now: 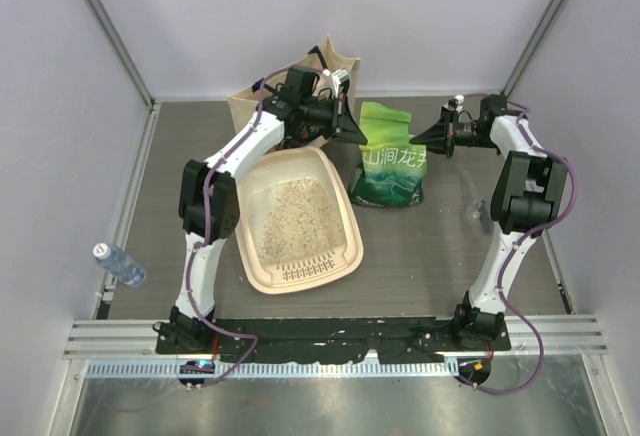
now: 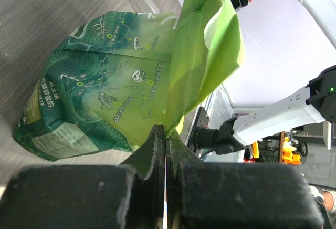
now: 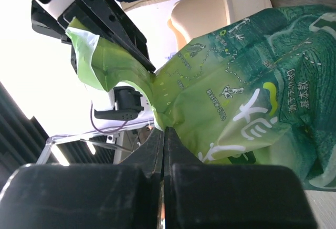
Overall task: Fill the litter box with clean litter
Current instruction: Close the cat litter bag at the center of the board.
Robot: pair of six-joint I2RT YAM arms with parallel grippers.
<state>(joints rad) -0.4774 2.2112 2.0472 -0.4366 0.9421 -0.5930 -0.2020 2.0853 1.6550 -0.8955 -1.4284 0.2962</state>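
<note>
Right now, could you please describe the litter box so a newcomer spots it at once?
On the grey table, look just right of the left arm. The litter box is the wide cream tray there. Unlike the tote behind and green bag beside it, it lies flat, holding pale litter, with a slotted near end.

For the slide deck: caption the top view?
Top view: left gripper and right gripper pinch the green bag by its top, beside the litter box partly filled with clean litter.
</note>
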